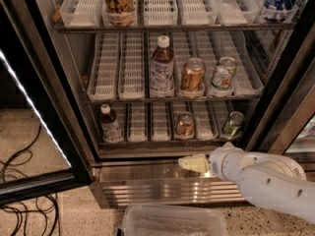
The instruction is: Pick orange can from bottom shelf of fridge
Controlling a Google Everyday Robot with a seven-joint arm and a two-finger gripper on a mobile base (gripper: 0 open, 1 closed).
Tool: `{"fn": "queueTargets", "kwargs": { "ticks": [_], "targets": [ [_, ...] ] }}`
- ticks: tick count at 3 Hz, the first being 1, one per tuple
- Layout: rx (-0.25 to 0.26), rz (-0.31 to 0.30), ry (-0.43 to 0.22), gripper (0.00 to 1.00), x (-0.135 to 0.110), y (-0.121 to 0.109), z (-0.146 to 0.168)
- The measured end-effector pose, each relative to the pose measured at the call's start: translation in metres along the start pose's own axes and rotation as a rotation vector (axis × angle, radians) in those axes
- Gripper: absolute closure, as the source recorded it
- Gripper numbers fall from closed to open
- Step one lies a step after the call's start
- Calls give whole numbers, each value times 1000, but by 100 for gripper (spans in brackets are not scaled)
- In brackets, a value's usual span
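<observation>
The orange can (185, 124) stands on the bottom shelf (160, 123) of the fridge (162, 191), in a white lane tray near the middle. A green-and-silver can (232, 125) stands two lanes to its right. A small bottle (110, 125) stands at the shelf's left end. My gripper (193, 163) has cream tips and a white arm coming in from the lower right. It hovers over the ribbed steel base, in front of and below the orange can, apart from it and holding nothing.
The middle shelf holds a tall bottle (161, 68), a second copper can (191, 76) and a white can with an orange-green label (224, 74). The black-framed glass door (34, 132) stands open at left. A clear plastic bin (172, 222) sits below. Cables (19, 168) lie on the floor.
</observation>
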State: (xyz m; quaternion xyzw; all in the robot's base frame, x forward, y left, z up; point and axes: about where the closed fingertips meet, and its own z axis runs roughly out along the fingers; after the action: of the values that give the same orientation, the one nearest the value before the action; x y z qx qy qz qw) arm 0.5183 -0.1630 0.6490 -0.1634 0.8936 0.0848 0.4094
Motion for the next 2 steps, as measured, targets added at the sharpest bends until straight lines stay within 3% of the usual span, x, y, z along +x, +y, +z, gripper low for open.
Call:
{"fn": "queueTargets", "kwargs": {
  "ticks": [1, 2],
  "targets": [
    [-16, 30, -28, 0, -1, 5, 9],
    [-4, 133, -67, 0, 21, -8, 29]
  ]
}}
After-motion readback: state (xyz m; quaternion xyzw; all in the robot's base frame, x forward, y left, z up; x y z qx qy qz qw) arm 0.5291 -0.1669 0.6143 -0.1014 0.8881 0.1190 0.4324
